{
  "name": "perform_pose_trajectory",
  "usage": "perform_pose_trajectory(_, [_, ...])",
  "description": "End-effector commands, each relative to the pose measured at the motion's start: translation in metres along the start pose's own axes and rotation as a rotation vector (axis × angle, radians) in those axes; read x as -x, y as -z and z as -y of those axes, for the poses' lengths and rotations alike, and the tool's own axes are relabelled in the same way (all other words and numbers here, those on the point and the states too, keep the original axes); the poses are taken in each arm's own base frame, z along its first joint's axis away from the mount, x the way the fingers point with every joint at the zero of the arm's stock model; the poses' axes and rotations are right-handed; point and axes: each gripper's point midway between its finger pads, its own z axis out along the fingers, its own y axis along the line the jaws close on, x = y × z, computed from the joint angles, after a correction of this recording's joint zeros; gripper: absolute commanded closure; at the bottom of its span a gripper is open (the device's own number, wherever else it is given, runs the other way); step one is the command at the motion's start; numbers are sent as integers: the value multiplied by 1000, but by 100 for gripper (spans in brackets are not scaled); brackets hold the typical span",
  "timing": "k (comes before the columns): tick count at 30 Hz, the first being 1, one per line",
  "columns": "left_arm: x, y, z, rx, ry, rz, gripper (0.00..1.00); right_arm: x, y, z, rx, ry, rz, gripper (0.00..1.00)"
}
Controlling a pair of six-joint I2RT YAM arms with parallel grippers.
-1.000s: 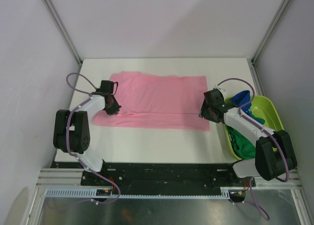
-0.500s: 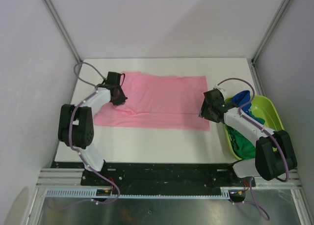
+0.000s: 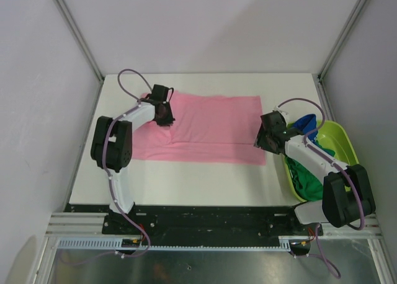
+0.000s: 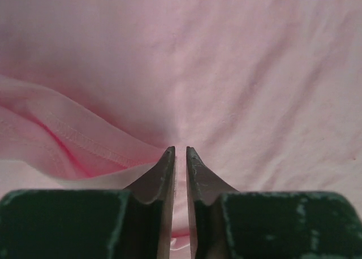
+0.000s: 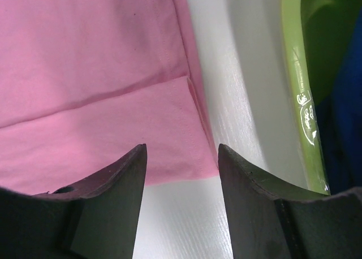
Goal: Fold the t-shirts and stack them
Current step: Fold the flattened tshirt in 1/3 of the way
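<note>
I am working on the pink t-shirt (image 3: 211, 126), which is lying spread flat across the far half of the table (image 3: 186, 181). My left gripper (image 3: 164, 113) is sitting at its far-left end with the jaws drawn almost together, only a sliver between them. I am not pinching any cloth there, though a hemmed edge (image 4: 85, 137) is rising in a ridge toward my fingertips. My right gripper (image 3: 263, 139) is hanging well open over the shirt's near-right corner (image 5: 195, 149), holding nothing.

The other shirts, a dark green one (image 3: 307, 185) and a blue one (image 3: 305, 123), are waiting bunched in the lime tub (image 3: 340, 142) at the right edge.

This cloth is light, limp and thin. It is going to drape and wrinkle instead of holding a crease, and it is likely to drag along the table. I am judging the hems and corners to be the best holds, gripped low and carried over slowly.
</note>
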Motion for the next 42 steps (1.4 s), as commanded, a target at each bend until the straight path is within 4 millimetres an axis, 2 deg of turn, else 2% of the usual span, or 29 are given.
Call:
perform_pose_trajectory(1, [20,5,26,-109,-88,43,78,24,9,-8,23,-6,68,42])
perform_pose_trajectory(5, [28,14,29,-133,-121,76,56,25,8,-9,22,-8,70,42])
perform_pose_trajectory(7, [35,26,29,-145,-121,114,46,26,7,-9,22,-10,71,42])
perform_pose_trajectory(11, [48,52,24,-169,-84,180,39,29,6,-15,42,-17,79,42])
perform_pose_trajectory(14, [54,62,8,-119,-40,220,44,30,4,-21,52,-13,78,42])
perform_pose_trajectory(17, [51,62,-5,-58,-27,224,59,30,3,-26,60,-8,77,42])
perform_pose_trajectory(22, [27,53,-26,26,3,176,84,27,-1,-31,70,-4,69,42])
perform_pose_trajectory(27, [7,34,-27,26,26,104,96,24,-3,-34,70,1,61,42])
perform_pose_trajectory(33, [-4,10,-14,-7,42,37,95,23,-5,-35,69,0,59,42])
perform_pose_trajectory(38, [-5,-4,-1,-42,19,13,80,23,-5,-32,60,6,58,42])
perform_pose_trajectory(42, [1,3,8,-85,2,26,73,25,-5,-33,64,5,63,42])
